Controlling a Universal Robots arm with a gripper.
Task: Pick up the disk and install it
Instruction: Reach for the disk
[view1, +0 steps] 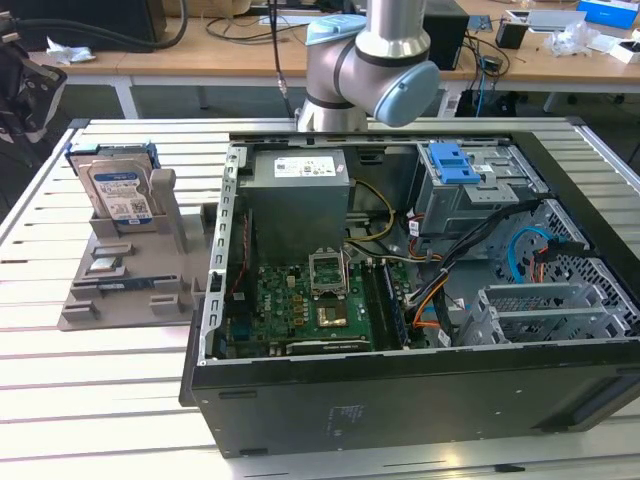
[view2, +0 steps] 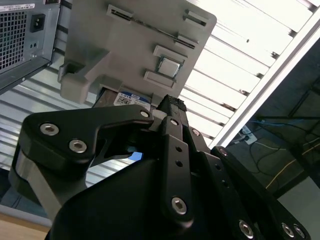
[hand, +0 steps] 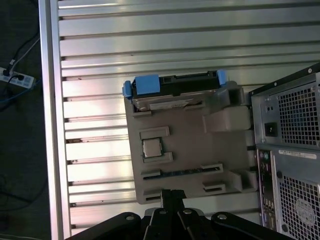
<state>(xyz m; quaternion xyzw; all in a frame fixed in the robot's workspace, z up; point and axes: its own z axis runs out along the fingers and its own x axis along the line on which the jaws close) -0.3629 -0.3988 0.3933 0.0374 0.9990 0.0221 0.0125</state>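
Observation:
The disk (view1: 119, 191) is a silver hard drive with a white-and-blue label in a blue carrier rail. It stands upright in a slot at the far end of a grey holder (view1: 125, 285), at the exterior view's left. In the first wrist view the disk (hand: 172, 87) shows edge-on with its blue rail, and my gripper (hand: 171, 194) hangs shut and empty over the holder's (hand: 190, 160) opposite end, well apart from the disk. In the second wrist view the gripper (view2: 170, 102) sits in front of the disk's label (view2: 131, 97).
An open computer case (view1: 400, 395) lies on the slatted metal table (view1: 100, 370), right of the holder. Inside are a grey power supply (view1: 298, 195), a motherboard (view1: 315, 305) and a drive bay with a blue latch (view1: 455, 162). A small chip (hand: 151, 148) rests on the holder.

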